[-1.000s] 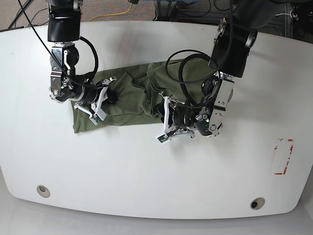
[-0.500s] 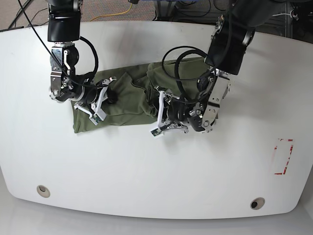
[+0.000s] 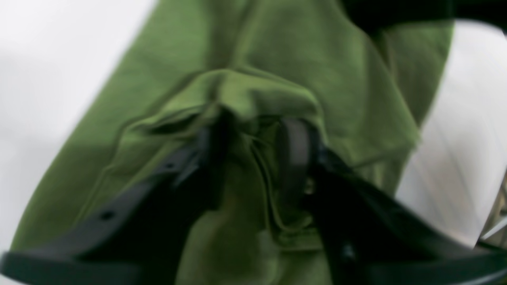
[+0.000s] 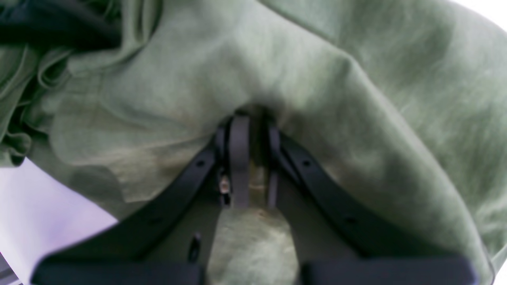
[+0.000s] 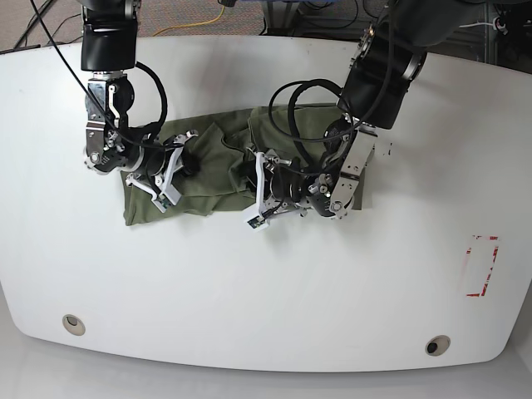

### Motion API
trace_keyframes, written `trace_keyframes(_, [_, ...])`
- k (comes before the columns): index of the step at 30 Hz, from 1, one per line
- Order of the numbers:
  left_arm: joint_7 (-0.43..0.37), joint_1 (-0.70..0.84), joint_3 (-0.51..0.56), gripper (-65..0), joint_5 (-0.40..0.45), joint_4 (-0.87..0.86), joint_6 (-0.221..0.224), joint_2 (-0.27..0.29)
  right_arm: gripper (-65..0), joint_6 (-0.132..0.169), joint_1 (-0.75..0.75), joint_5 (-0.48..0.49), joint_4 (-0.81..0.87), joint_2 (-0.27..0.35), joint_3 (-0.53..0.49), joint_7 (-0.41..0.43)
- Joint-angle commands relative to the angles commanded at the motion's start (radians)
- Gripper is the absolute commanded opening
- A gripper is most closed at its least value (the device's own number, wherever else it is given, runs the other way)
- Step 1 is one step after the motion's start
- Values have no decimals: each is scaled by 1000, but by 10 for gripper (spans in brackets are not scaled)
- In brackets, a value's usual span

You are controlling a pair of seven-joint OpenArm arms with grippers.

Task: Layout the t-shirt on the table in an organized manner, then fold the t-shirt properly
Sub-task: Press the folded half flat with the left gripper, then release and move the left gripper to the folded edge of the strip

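The olive-green t-shirt (image 5: pixel 216 166) lies crumpled in a long bunch across the middle of the white table (image 5: pixel 266 291). My left gripper (image 5: pixel 264 191), on the right-hand arm in the base view, is shut on a raised fold of the shirt near its front edge; the left wrist view shows the fingers (image 3: pixel 293 150) pinching bunched cloth (image 3: pixel 277 51). My right gripper (image 5: pixel 176 164) is shut on the shirt's left part; the right wrist view shows the pads (image 4: pixel 239 158) closed on a tented fold (image 4: pixel 317 79).
A red tape rectangle (image 5: pixel 482 266) marks the table at the right. Two grommet holes (image 5: pixel 73 322) (image 5: pixel 437 344) sit near the front edge. Black cables (image 5: pixel 291 108) loop over the shirt beside the left arm.
My left gripper has moved leftward across the table with the shirt fold in it, bunching the shirt's right part toward the middle. The right arm has not moved.
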Motion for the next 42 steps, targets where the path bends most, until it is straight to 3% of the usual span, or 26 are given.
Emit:
trace_keyframes(4, [-38,0,0,-604,0,0,6,-2,-595,0,0,0,0,0,0,0])
trace_keyframes(9, [-61,-5,-60,-578,-5,0,91,3,-595,0,0,0,0,0,0,0])
trace_keyframes(11, [-55,-23,-78,-512,-6,0,64,17,-595,0,0,0,0,0,0,0])
trace_keyframes(14, [-20,-35,-114,-410,-32,15,-12,37,-595,0,0,0,0,0,0,0])
trace_keyframes(17, [29,-37,-126,-399,-103,84,-63,32,-595,0,0,0,0,0,0,0])
trace_keyframes(19, [54,-34,-129,-399,-141,143,-68,29,-595,0,0,0,0,0,0,-2])
trace_keyframes(25, [152,2,-137,-397,-199,330,-69,-48,-595,0,0,0,0,2,0,-2])
trace_keyframes(28, [184,61,-152,-397,-269,451,-69,-144,-595,0,0,0,0,2,0,-2])
trace_keyframes(34, [207,166,-236,-396,-382,531,-72,-272,-595,0,0,0,0,2,0,-2])
trace_keyframes(38, [206,203,-259,-396,-414,535,-72,-310,-595,0,0,0,0,2,-2,-2])
trace_keyframes(42, [204,235,-256,-396,-408,528,-72,-304,-595,0,0,0,0,0,-2,-2])
